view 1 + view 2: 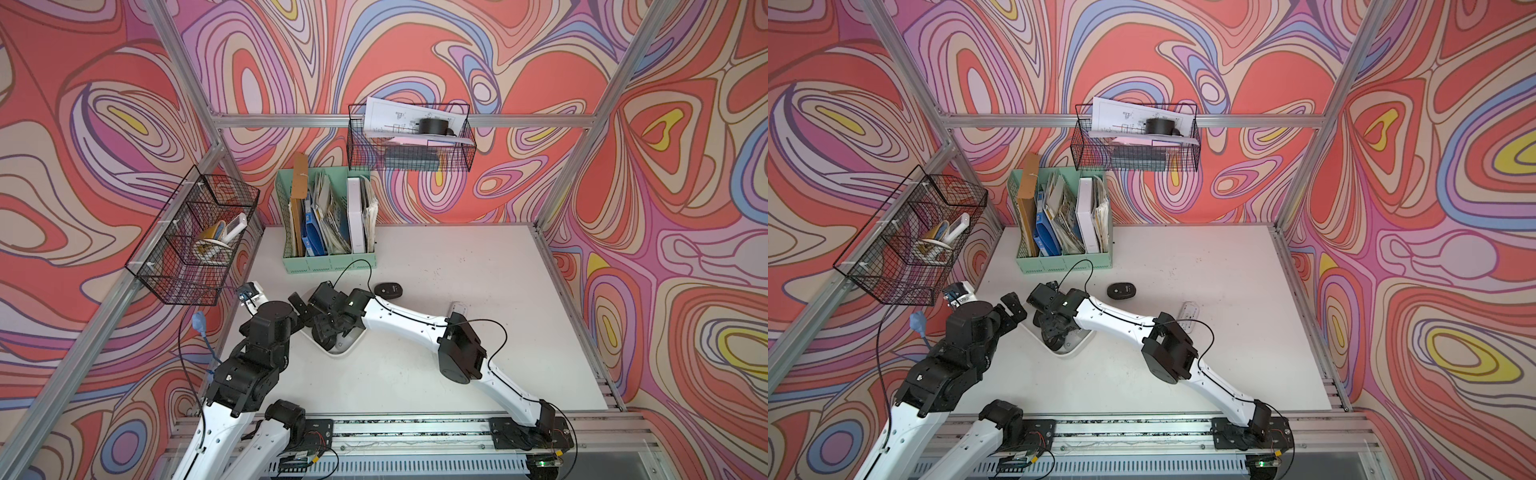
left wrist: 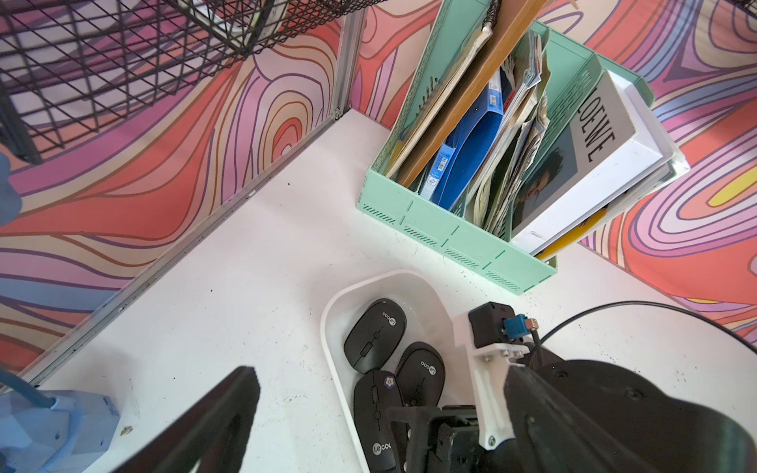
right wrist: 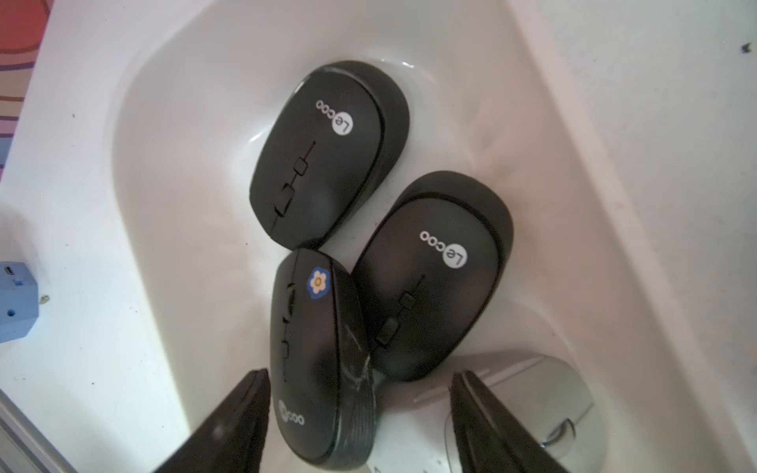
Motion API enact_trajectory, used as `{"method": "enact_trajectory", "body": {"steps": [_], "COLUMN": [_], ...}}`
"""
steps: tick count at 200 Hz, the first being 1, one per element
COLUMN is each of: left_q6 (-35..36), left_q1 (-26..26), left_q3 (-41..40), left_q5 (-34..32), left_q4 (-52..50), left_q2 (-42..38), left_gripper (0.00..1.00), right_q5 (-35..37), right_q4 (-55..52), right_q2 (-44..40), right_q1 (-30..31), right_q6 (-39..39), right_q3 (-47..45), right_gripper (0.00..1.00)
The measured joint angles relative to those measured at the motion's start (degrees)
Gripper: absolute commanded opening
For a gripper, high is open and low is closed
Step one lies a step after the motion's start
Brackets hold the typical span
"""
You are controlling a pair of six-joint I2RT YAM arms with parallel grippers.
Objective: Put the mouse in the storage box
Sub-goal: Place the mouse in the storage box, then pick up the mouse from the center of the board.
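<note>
The white storage box [image 2: 335, 311] lies on the table in front of the file organiser; both arms hide most of it in both top views [image 1: 348, 348] [image 1: 1074, 347]. Inside it are three black mice and a silver one [image 3: 567, 403]. The black mouse with a flower sticker [image 3: 317, 348] [image 2: 375, 409] rests on its side against a neighbour. My right gripper [image 3: 360, 374] [image 1: 328, 328] hangs open over it, with a gap on one side. My left gripper [image 2: 381, 381] [image 1: 1013, 305] stands wide open beside the box, holding nothing. Another black mouse [image 1: 387, 289] [image 1: 1121, 290] lies on the table.
A mint-green file organiser [image 1: 328, 224] full of folders stands at the back. Black wire baskets hang on the left wall [image 1: 195, 232] and the back wall [image 1: 409, 137]. A white strip [image 1: 457, 309] lies by the right forearm. A blue adaptor [image 2: 53, 426] sits near the left wall.
</note>
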Motion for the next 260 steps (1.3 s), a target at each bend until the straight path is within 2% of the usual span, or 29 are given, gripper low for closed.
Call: {"method": "enact_trajectory", "body": {"steps": [25,85,133,182,207,260], "left_q6": [0.00,0.02,0.52,0.94,0.92,0.87], "left_q1": [0.00,0.00,0.00,0.00,0.00,0.00], "left_q3": [0.00,0.00,0.00,0.00,0.00,0.00], "left_q5": [-0.04,0.74,4.48,8.26,9.62,12.02], "left_q4": [0.00,0.04,0.96,1.92,2.64,3.10], "left_q2": [-0.09,0.07,3.28,7.28,8.00,10.27], "left_gripper": [0.99,0.99,0.99,0.99,0.99,0.99], "right_q5": [0.72,5.20,6.91,5.60,2.73,-2.16], "right_q4": [2.05,5.81,5.25,5.35,7.08,9.73], "right_q2": [-6.43,-29.38,-41.88,-56.13,-60.72,-65.13], "right_q1": [-0.72,-5.49,-10.12,-16.94,-18.73,-22.12], "right_q6": [0.13,2.21,4.81,6.58,7.72,9.31], "right_q3": [-9.35,-30.25,-47.39,-63.21,-69.85,-79.82], "right_gripper": [0.71,0.72,0.73,0.74,0.74,0.74]}}
